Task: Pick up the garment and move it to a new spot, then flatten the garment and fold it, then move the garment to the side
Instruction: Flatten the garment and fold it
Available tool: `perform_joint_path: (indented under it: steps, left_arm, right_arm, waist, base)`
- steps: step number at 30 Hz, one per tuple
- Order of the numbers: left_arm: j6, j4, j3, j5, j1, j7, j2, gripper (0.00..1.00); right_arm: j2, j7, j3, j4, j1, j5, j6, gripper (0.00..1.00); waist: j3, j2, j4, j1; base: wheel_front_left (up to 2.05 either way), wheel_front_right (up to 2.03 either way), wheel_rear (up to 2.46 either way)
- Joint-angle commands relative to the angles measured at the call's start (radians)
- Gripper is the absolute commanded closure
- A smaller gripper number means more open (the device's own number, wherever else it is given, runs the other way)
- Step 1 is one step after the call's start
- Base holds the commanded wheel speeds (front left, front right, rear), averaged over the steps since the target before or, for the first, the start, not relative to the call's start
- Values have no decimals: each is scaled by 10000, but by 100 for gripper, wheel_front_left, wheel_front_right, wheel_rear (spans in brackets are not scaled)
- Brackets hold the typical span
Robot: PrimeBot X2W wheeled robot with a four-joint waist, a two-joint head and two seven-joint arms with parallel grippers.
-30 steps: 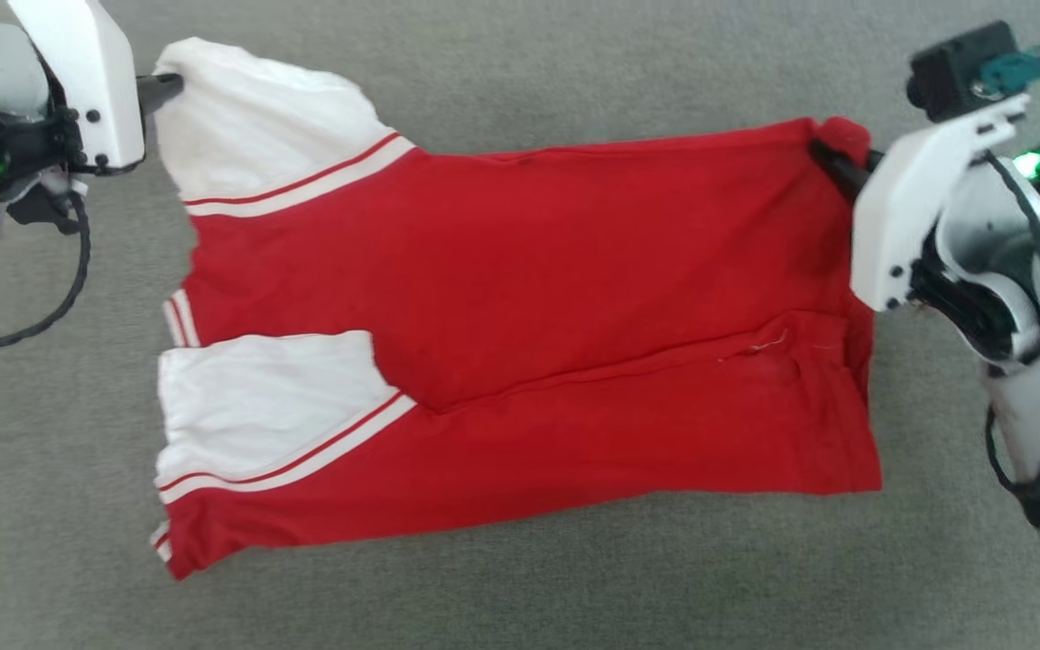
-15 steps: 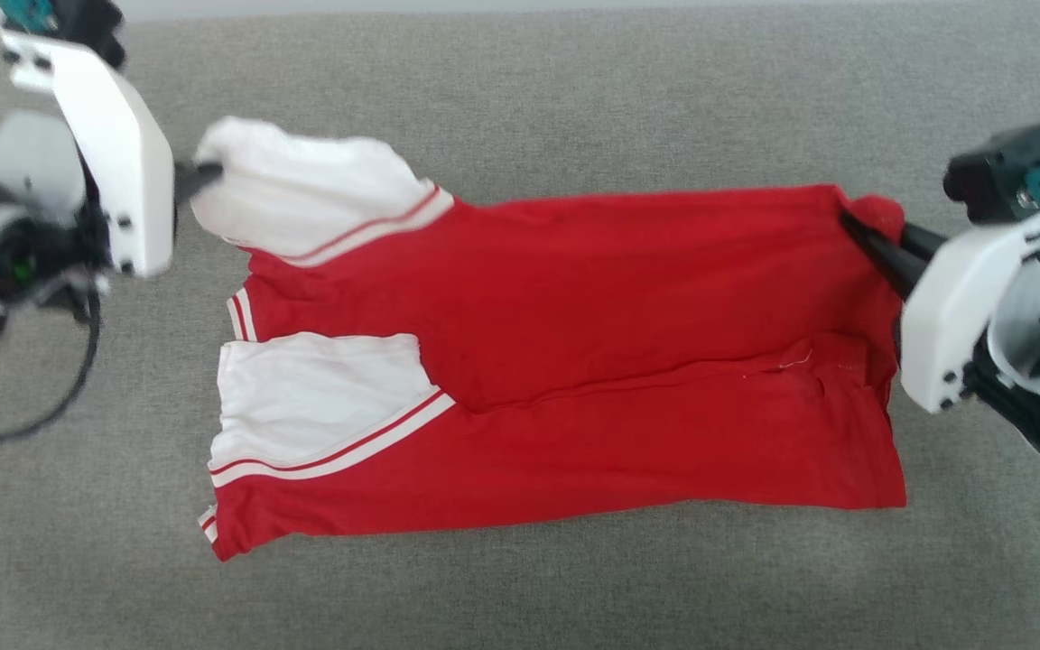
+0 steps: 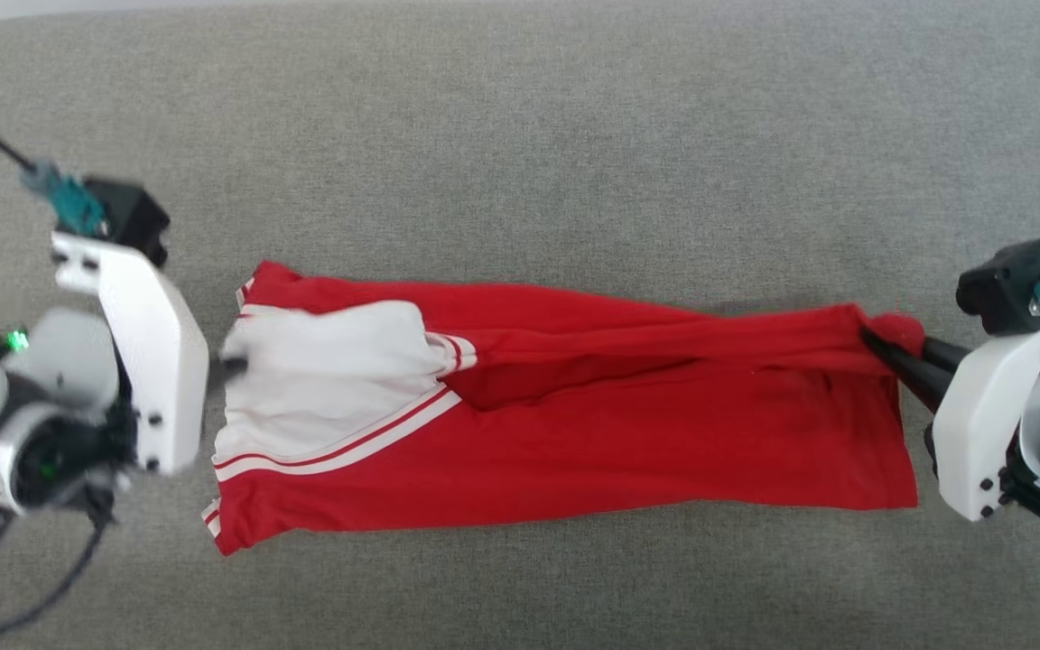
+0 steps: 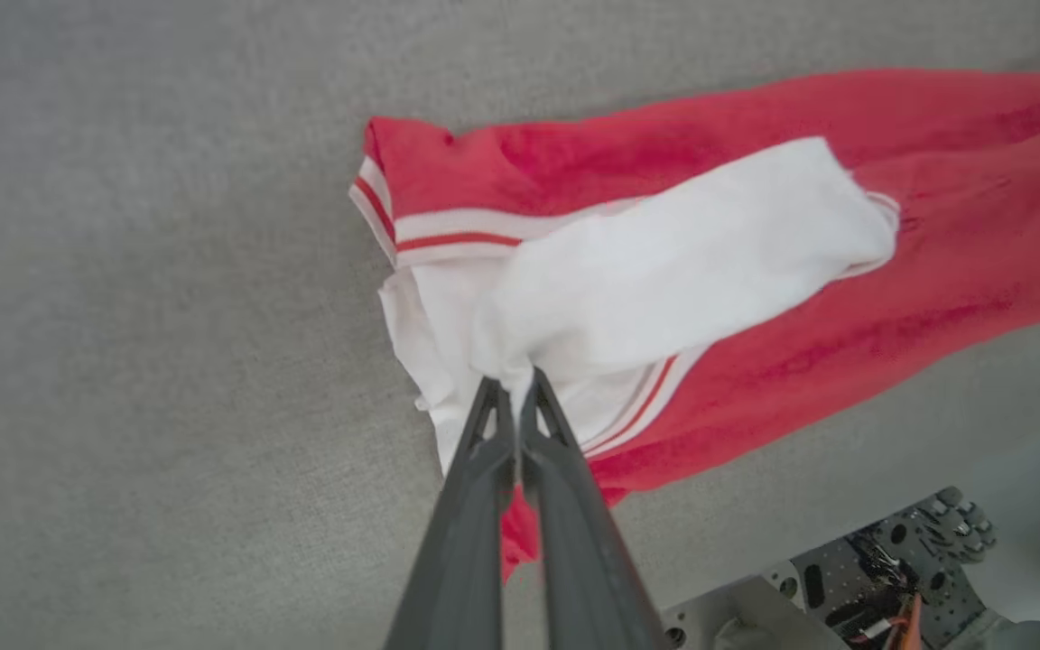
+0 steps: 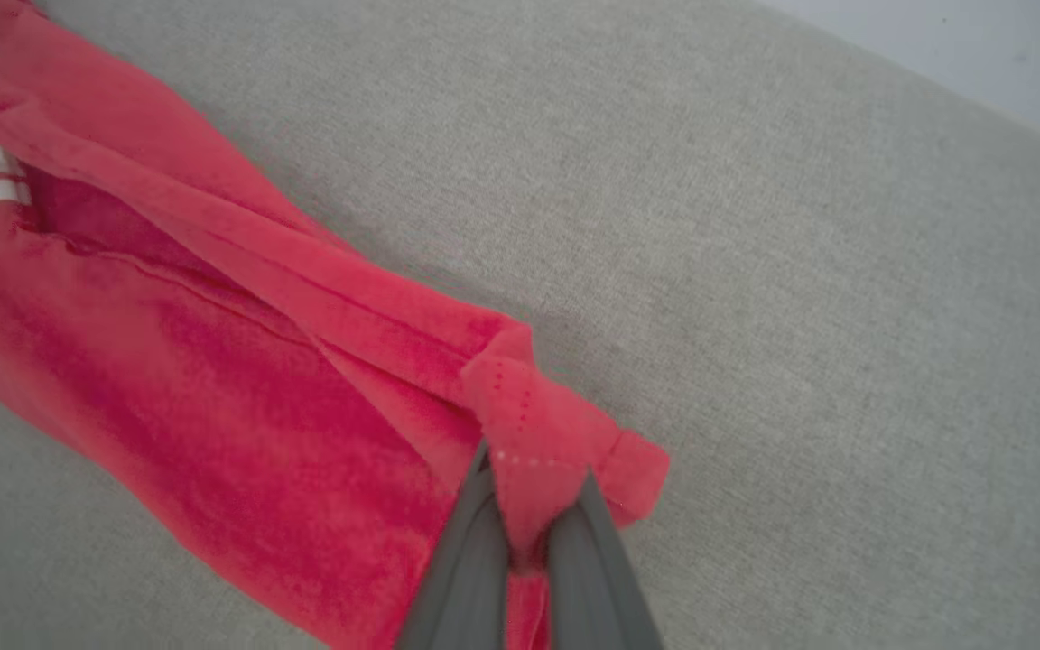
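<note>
a grey woven fabric surface (image 3: 520, 135) carries the garment (image 3: 619, 451), red with white sleeves, lying folded over itself in a long band.

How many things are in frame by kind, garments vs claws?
garment: 1 (red, white sleeves)
claws: 2 (left claw and right claw, each shut on the garment)
total: 3
</note>
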Motion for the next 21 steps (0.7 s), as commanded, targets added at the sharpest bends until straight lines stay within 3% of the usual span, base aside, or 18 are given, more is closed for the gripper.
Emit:
perform_joint_path:
  steps: [1, 4, 9, 10, 11, 12, 13, 17, 21]
  left_arm:
    - [102, -108, -18, -200, 249, -70, 8, 100]
    - [259, -163, -151, -328, 725, -238, -2, 100]
    - [51, 435, -413, -409, 1269, -543, -419, 100]
    - [-14, 647, -452, -423, 1353, -617, -537, 100]
    - [-81, 1097, -481, -489, 1474, -744, -756, 97]
    - [-113, 1295, -485, -472, 1489, -835, -840, 77]
    - [-164, 1478, -453, -479, 1516, -951, -933, 55]
    - [-347, 1960, -359, -360, 1616, -1428, -1134, 0]
    - [-554, 2050, -92, -207, 1681, -2244, -1145, 0]
  right_arm:
    - [15, 42, -42, 63, 157, 74, -3, 100]
    - [195, 74, -60, 302, 326, 174, -3, 100]
    - [422, 167, 156, 851, 240, 150, -3, 100]
    - [486, 150, 233, 948, 181, 163, -3, 91]
    - [550, 160, 336, 1153, 45, 39, -3, 28]
    - [639, 234, 395, 1255, 31, 63, -3, 0]
    - [664, 259, 438, 1326, -17, 14, -3, 0]
    - [780, 306, 441, 1409, -74, -22, -3, 0]
    - [835, 305, 218, 1270, 143, 140, -3, 0]
  waist:
    - [19, 0, 3, 0]
    - [60, 0, 0, 0]
    - [139, 0, 17, 0]
    - [147, 0, 12, 0]
    - [153, 0, 6, 0]
    - [141, 0, -2, 0]
    - [126, 0, -8, 0]
    - [17, 0, -21, 0]
    - [-158, 0, -22, 0]
  base:
    - [0, 0, 0]
    - [0, 0, 0]
    - [0, 0, 0]
    - [0, 0, 0]
    - [0, 0, 0]
    - [0, 0, 0]
    - [0, 0, 0]
    - [0, 0, 0]
    - [0, 0, 0]
